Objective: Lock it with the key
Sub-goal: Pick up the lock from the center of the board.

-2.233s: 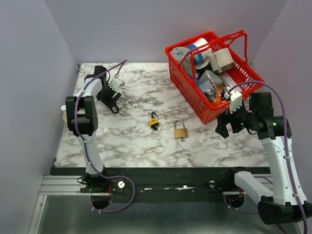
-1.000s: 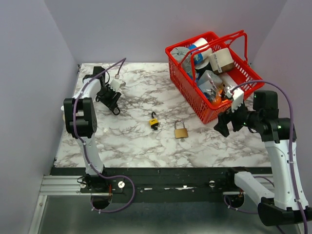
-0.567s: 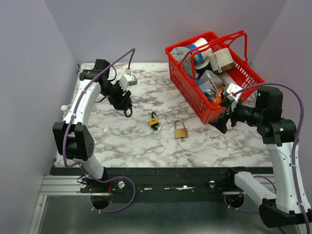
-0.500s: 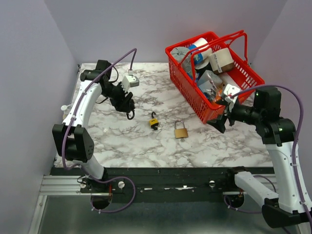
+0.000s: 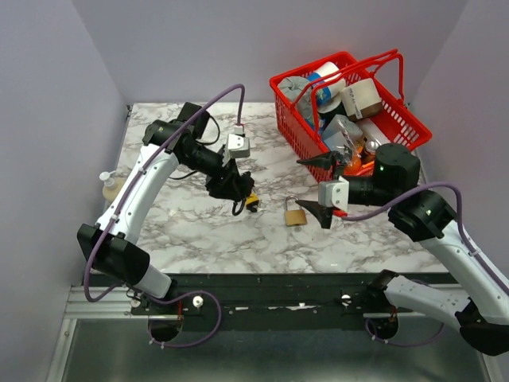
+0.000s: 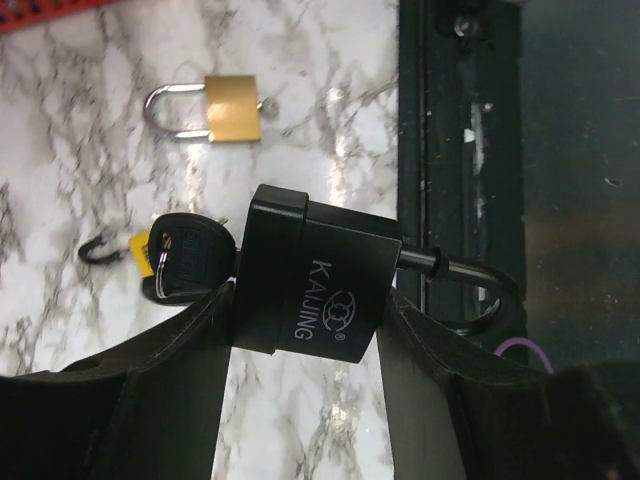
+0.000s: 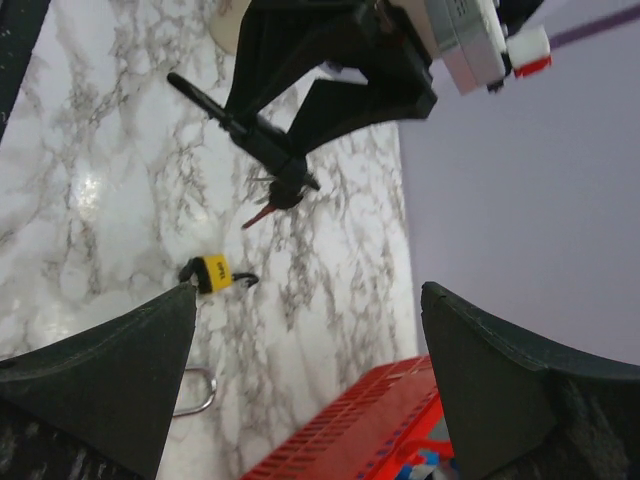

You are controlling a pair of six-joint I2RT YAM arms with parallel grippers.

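While the left gripper point(image 6: 305, 330) clamps the black padlock point(image 6: 315, 285) — key point(image 6: 190, 258) outward — the right gripper point(image 5: 318, 189) gapes empty, likely to turn it.

The red basket point(image 5: 308, 157) is blocking the upper right. In the middle, the left gripper point(image 6: 305, 305) holding a black padlock point(image 6: 315, 285) and the wide-open right gripper point(image 7: 308, 290) are crowding the gold padlock point(image 5: 296, 215) and small yellow lock point(image 5: 252, 200). Bare marble point(image 5: 183, 231) is lying free at lower left.
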